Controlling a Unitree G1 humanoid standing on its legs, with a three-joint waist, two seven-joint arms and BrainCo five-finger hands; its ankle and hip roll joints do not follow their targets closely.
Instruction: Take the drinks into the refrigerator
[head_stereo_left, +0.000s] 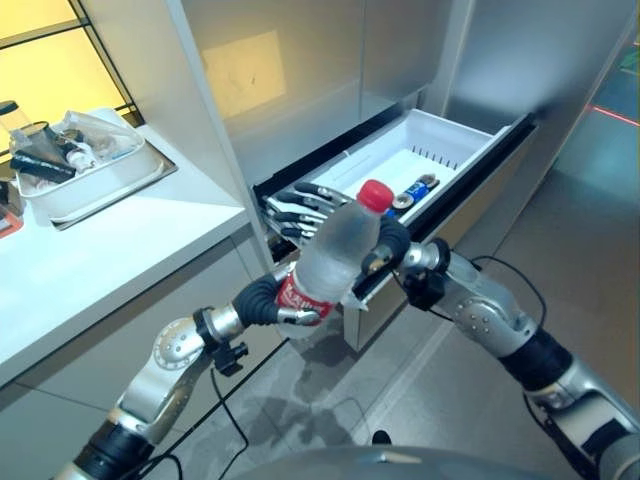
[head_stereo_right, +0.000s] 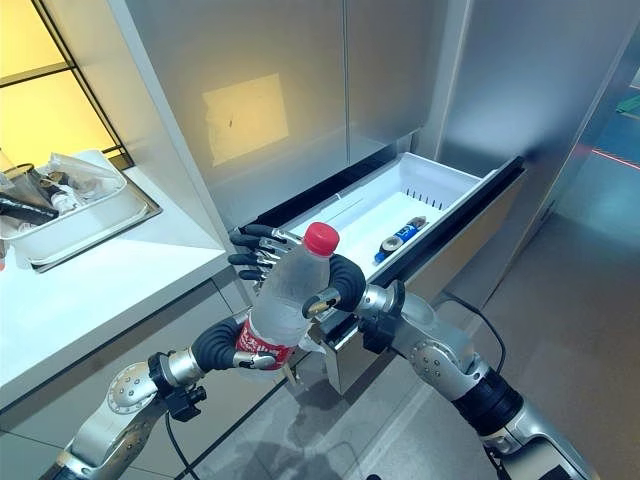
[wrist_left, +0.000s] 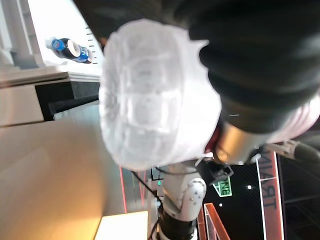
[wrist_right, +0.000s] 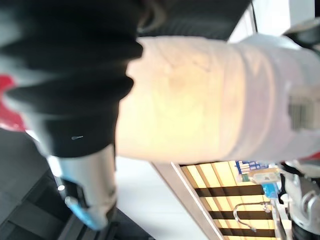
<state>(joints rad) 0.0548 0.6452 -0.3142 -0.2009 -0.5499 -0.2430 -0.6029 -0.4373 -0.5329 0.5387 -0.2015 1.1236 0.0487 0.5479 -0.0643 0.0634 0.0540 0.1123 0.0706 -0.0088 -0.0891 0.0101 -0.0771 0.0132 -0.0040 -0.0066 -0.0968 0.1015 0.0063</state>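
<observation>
Left eye view: a bottle (head_stereo_left: 335, 258) is held over the open drawer's (head_stereo_left: 440, 140) front edge, left hand (head_stereo_left: 292, 302) curled round its base, right hand (head_stereo_left: 385, 250) open near the neck. Right wrist view: the bottle is pressed against the palm. A rushed handover could probably get it dropped on the floor.

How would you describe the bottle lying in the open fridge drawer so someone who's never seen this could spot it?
Start at the tall silver refrigerator and drop to its pulled-out white drawer. On the drawer's white floor, near the front wall, lies a small blue-labelled cola bottle on its side. Unlike the clear, red-capped bottle held in front of the drawer, it is short, dark and blue-capped.
</observation>
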